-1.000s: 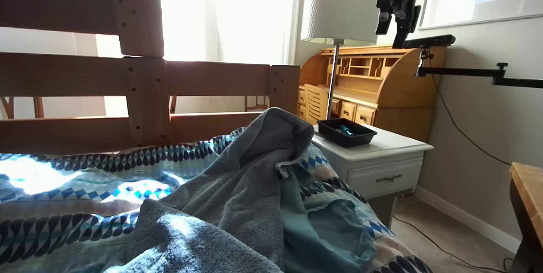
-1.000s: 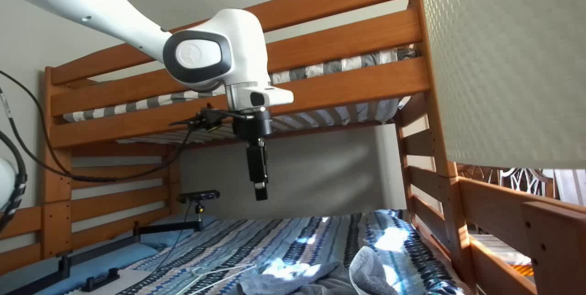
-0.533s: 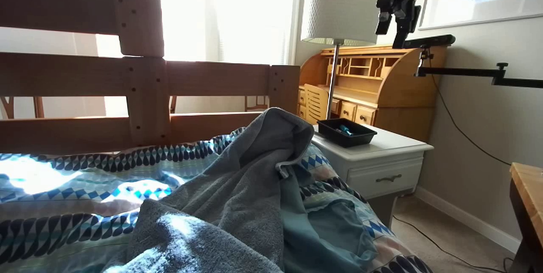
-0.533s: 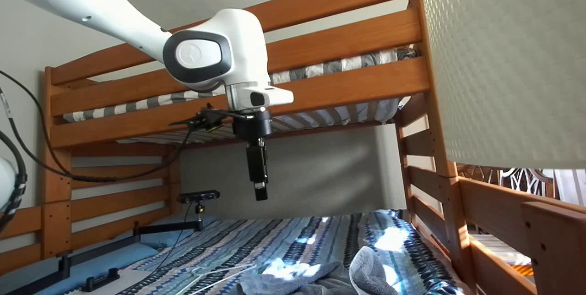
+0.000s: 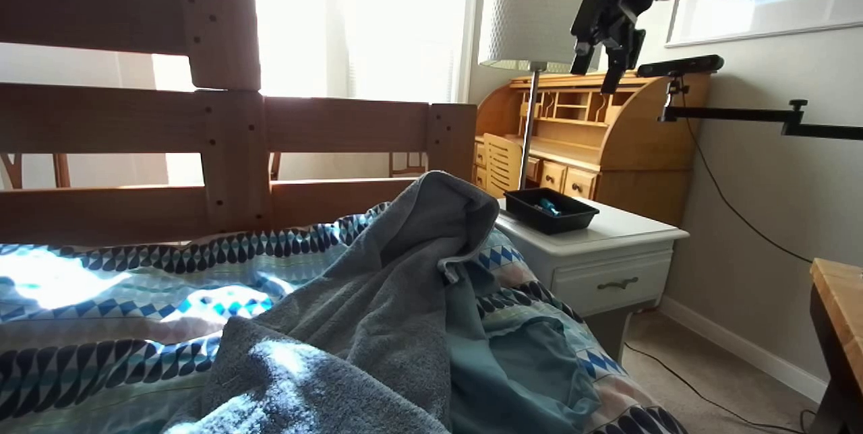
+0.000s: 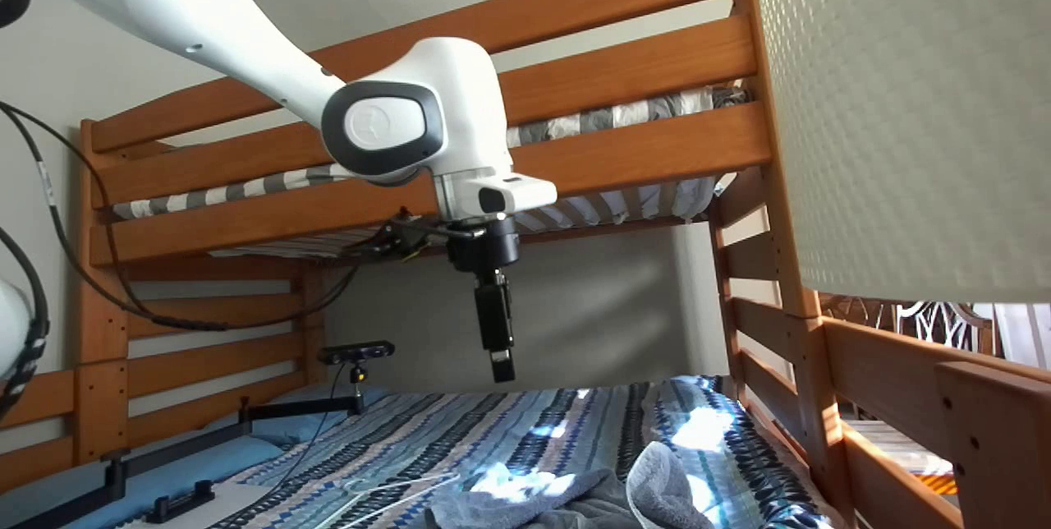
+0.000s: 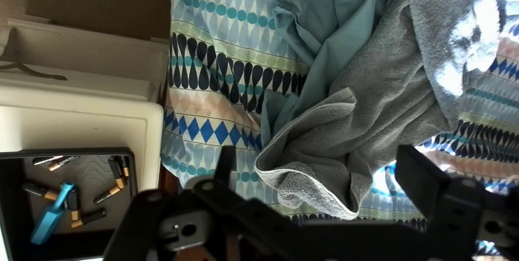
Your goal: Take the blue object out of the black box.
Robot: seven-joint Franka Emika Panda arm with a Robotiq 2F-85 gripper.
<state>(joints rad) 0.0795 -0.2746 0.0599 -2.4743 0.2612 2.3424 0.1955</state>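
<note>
One black box [image 7: 12,196], left in your wrist view; inside, one blue object [image 7: 46,222] among batteries [image 7: 93,217]; rightward, your gripper [image 7: 316,157], pointed down, jaws wide apart, holding nothing; white arm [image 6: 230,32] slanting downward in an exterior view.

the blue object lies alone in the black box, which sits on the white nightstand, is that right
Not alone: the wrist view shows what look like several black-and-copper batteries with the blue object in the black box, which does sit on the white nightstand.
</note>
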